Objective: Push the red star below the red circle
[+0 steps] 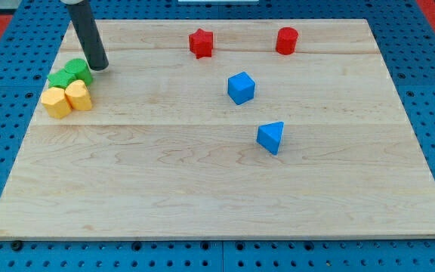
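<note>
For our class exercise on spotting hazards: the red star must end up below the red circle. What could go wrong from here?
My tip touches the green blocks, far from the red star; leaving may drag them. Pushing the star rightward could hit the red circle or blue cube.

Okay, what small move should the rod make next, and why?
Probably travel toward the view's right along the top edge, to reach the red star. My tip sits far left beside the green blocks, and the star lies left of the red circle, not below it.
</note>
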Controlling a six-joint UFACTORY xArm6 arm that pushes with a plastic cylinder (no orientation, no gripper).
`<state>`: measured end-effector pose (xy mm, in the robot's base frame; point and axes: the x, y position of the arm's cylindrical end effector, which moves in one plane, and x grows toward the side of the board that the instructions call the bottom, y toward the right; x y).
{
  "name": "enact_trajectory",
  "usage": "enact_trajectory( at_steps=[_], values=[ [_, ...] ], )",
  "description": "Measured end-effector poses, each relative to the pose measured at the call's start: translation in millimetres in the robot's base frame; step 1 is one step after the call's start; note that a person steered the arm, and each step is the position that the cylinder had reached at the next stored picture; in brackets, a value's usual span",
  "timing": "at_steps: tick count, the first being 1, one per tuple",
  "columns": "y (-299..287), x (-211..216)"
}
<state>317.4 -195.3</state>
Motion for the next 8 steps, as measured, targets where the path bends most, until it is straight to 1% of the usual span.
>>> enact_trajectory(
  at_steps=[1,2,3,4,5,7,8],
  values=[
    [40.9,-3.5],
    [79.4,-32.3],
    [100.8,-74.4],
    [114.9,-84.9],
    [158.1,-73.0],
    [184.8,-5.9],
    [231.4,24.9]
  ],
)
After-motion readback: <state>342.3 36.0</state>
